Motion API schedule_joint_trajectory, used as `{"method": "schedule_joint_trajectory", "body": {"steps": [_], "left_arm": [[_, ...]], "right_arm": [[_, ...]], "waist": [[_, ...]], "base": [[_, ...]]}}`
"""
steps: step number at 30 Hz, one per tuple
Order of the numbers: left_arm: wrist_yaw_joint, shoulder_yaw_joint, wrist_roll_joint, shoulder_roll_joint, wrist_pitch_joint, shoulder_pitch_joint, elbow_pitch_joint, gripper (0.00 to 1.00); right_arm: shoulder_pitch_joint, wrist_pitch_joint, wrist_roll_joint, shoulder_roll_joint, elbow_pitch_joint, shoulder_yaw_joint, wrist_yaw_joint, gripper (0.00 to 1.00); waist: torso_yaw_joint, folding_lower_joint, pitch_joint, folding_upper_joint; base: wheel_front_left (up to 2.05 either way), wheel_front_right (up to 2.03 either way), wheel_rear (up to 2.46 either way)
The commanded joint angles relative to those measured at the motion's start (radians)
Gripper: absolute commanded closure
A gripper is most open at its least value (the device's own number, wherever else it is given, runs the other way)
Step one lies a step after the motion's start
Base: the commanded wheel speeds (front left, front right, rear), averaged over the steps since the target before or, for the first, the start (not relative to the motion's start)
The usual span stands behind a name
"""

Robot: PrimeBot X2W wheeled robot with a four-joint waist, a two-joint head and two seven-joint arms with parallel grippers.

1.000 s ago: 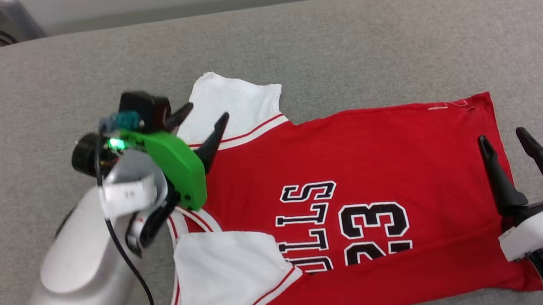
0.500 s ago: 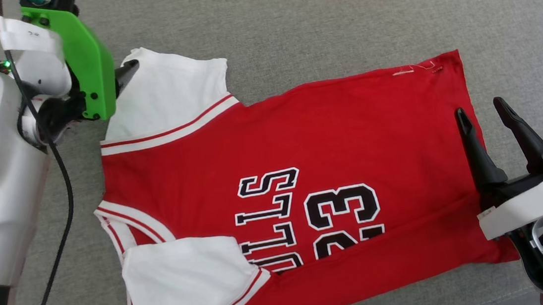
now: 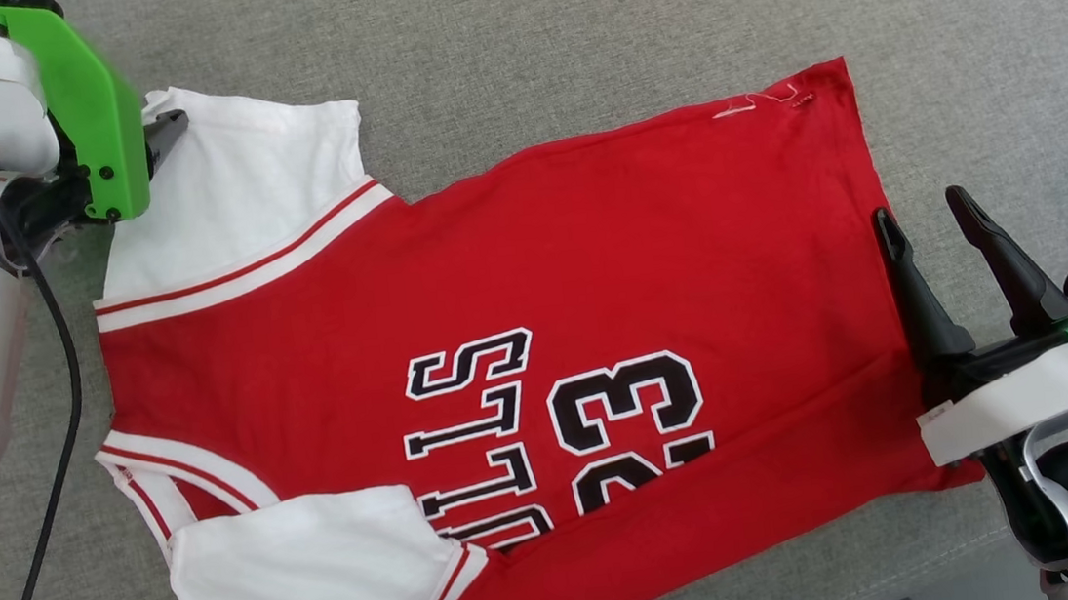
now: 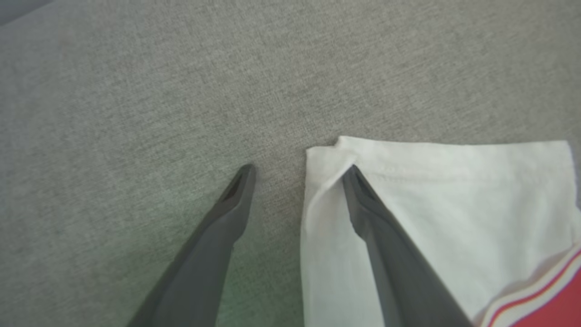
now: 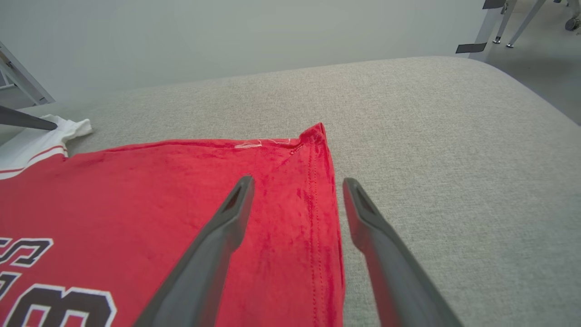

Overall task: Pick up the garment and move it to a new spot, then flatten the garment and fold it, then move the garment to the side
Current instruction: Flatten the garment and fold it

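Grey fabric counter (image 3: 566, 22). Garment (image 3: 589, 265) lies flat on it, lettering up, collar to robot's left, hem to right. Near white sleeve overlaps the lettering. Right gripper (image 5: 298, 180) is spread and empty, straddling the hem edge: one finger over red cloth, the other over bare counter. Farther off, left gripper (image 4: 300, 167) is spread and empty, straddling the far sleeve's corner; contact with cloth unclear. Pale wall (image 5: 227, 36) beyond.
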Motion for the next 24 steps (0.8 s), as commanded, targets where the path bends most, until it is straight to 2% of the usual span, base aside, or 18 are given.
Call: {"method": "schedule_joint_trajectory", "body": {"steps": [1,2,3,4,5,10,17,21,24], "left_arm": [[-0.002,-0.012,0.008,0.004,0.006,-0.001,0.029,0.0],[-0.002,-0.019,0.008,0.004,0.018,0.001,0.04,0.0],[-0.002,-0.029,0.007,0.004,0.037,0.004,0.05,0.38],[-0.002,-0.036,0.005,0.004,0.048,0.006,0.054,0.81],[-0.003,-0.041,0.0,0.004,0.056,0.008,0.057,1.0],[-0.003,-0.048,-0.027,-0.008,0.04,0.03,0.057,1.0],[-0.003,-0.022,-0.072,-0.024,-0.057,0.053,0.032,1.0],[-0.003,-0.022,-0.091,-0.029,-0.104,0.075,-0.017,1.0],[-0.003,-0.026,-0.106,-0.026,-0.112,0.101,-0.074,1.0]], "right_arm": [[-0.021,-0.009,0.003,0.004,0.005,0.004,-0.001,0.0],[-0.021,-0.009,0.003,0.004,0.006,0.005,-0.001,0.0],[-0.022,-0.01,0.003,0.005,0.008,0.005,-0.001,0.0],[-0.023,-0.01,0.002,0.005,0.009,0.006,-0.001,0.0],[-0.023,-0.01,0.002,0.006,0.011,0.005,-0.001,0.0],[-0.02,-0.008,-0.004,0.007,0.016,0.001,-0.001,0.0],[-0.011,0.028,-0.012,-0.015,0.009,-0.011,-0.001,0.0],[-0.001,0.092,-0.013,-0.055,-0.003,-0.017,-0.001,0.0],[0.001,0.178,-0.003,-0.097,-0.016,-0.018,-0.001,0.0]], "waist": [[-0.004,-0.0001,0.004,0.0],[-0.004,-0.0001,0.004,0.0],[-0.004,-0.0001,0.004,0.0],[-0.003,-0.0001,0.003,0.0],[-0.002,-0.0001,0.002,0.0],[0.007,-0.0001,-0.016,0.0],[0.033,-0.0001,-0.075,0.0],[0.062,-0.0001,-0.122,0.0],[0.087,-0.0001,-0.149,0.0]], "base": [[0.0,0.0,0.0],[0.0,0.0,0.0],[0.0,0.0,0.0],[0.0,0.0,0.0],[0.0,0.0,0.0],[0.0,0.0,0.0],[0.0,0.0,0.0],[0.0,0.0,0.0],[0.0,0.0,0.0]]}}
